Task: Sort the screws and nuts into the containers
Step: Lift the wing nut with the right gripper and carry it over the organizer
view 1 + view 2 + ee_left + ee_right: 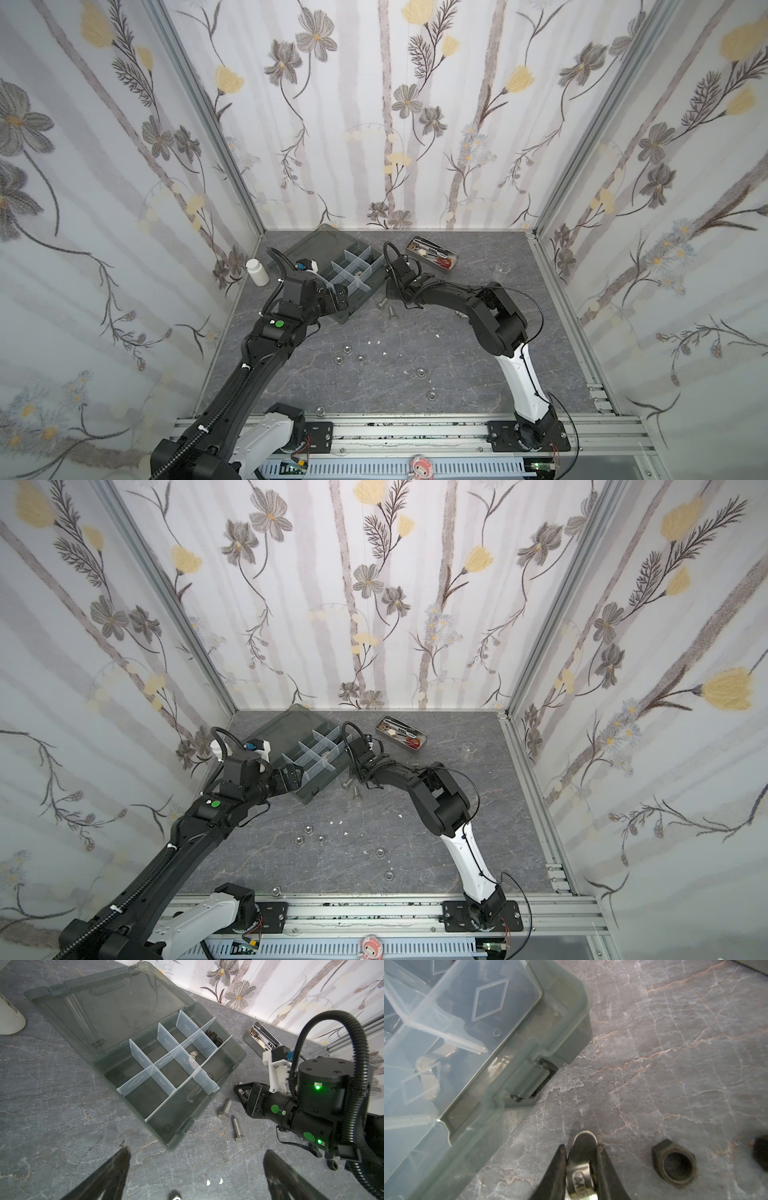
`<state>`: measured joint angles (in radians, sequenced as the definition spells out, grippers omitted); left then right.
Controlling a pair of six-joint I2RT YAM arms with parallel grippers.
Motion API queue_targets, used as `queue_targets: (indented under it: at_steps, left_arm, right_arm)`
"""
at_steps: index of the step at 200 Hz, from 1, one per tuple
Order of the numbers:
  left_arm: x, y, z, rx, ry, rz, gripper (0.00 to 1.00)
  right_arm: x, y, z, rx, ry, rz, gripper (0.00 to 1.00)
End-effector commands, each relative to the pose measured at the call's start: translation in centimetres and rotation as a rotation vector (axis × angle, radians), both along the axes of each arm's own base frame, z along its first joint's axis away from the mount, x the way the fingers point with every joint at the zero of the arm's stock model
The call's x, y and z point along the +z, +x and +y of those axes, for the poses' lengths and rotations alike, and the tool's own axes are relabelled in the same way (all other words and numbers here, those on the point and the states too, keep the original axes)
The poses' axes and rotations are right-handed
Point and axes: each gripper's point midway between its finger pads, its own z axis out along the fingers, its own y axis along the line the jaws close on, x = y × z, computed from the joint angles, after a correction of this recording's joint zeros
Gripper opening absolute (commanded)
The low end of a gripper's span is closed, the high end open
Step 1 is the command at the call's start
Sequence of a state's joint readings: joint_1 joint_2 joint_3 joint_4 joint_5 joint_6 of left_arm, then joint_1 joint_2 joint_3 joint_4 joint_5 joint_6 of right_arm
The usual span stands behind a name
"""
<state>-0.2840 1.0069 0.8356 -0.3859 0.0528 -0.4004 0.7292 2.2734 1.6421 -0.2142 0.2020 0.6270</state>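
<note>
The dark grey organizer box lies open at the back left, its containers split by whitish dividers. One holds black screws. Another holds silver pieces. Two silver screws lie on the table beside the box. My right gripper sits low at the box's side, shut on a shiny silver metal piece. A black nut lies beside it. Several silver nuts dot the front. My left gripper hovers open and holds nothing, near the box's front corner.
A white bottle stands at the left wall. A metal tin with tools and a small glass beaker are at the back right. White crumbs lie mid-table. Papered walls close three sides.
</note>
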Motion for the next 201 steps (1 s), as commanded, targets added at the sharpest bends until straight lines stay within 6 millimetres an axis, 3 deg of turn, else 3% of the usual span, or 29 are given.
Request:
queue_targets:
  at_steps: [1,48,86,201]
  left_arm:
    - [0.3,0.4,0.1,0.011,0.000,-0.019,1.00]
    - [0.2,0.5,0.3,0.021,0.007,-0.018,1.00]
    - [0.1,0.5,0.6,0.031,0.013,-0.018,1.00]
    - [0.1,0.6,0.7,0.032,0.006,-0.017,1.00]
  right_arm:
    - [-1.8,-2.1,-1.4,0.023,-0.093,0.087,0.21]
    - [-1.2,-2.2,-1.4,0.035,-0.102,0.078,0.10]
    - [-0.3,-2.0,-1.0,0.051,-0.078,0.067,0.09]
    - [6.5,-1.9,-0.5,0.107,0.040,-0.007,0.09]
